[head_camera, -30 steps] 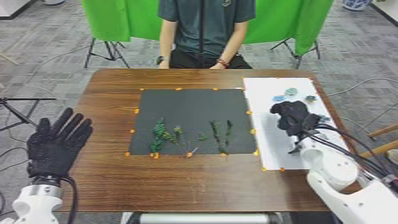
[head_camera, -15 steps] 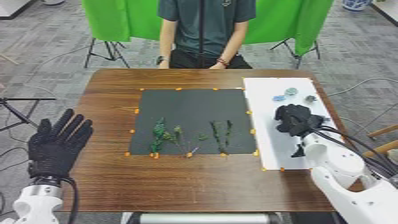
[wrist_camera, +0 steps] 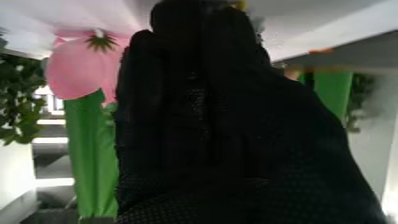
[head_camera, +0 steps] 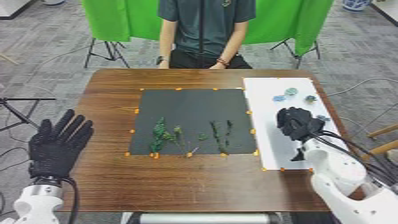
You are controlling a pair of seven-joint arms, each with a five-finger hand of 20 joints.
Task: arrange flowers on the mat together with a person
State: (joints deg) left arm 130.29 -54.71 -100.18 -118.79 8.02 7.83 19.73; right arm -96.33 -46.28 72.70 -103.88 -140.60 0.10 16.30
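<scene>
Robot's right hand (head_camera: 299, 122) over white board (head_camera: 276, 156) at right edge of brown tabletop (head_camera: 187, 185); cannot tell if clamped or apart. Pink flower (wrist_camera: 75, 72) beside it. Left hand (head_camera: 55, 152) spread, by tabletop's left edge. Blue blooms (head_camera: 290, 91) toward board's far edge; green stems (head_camera: 159, 134) by near edge of dark mat (head_camera: 191, 110). Likely risks: low sideways sweep crushing pink petals; hasty placing dragging loose stems.
</scene>
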